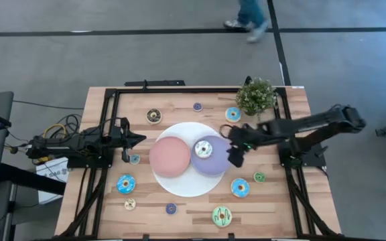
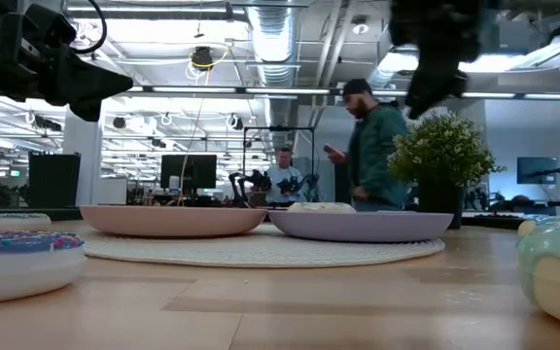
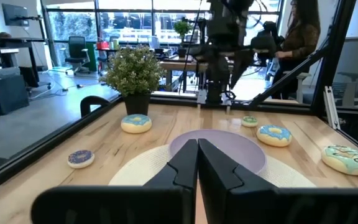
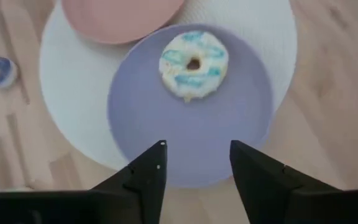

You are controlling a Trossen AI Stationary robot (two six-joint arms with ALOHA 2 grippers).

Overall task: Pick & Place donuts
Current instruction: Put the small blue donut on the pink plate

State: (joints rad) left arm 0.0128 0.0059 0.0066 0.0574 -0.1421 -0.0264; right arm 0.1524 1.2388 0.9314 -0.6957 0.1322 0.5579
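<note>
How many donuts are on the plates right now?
1. A white donut with blue streaks lies on the purple plate, ahead of the open right gripper. The pink plate holds none; nothing looks hidden.

The worktop (image 1: 200, 214) is pale striped wood. On it a white round mat (image 1: 179, 191) carries a pink plate (image 1: 169, 157) and a lilac plate (image 1: 214, 164), the latter bearing a white donut (image 1: 203, 149) streaked with blue. Around them lie blue-iced donuts (image 1: 126, 183), a green one (image 1: 222, 216) with dark squiggles, a brown one (image 1: 153, 116) and small purple ones (image 1: 171, 209). The potted plant (image 1: 256, 96) is green; both arms are black.
</note>
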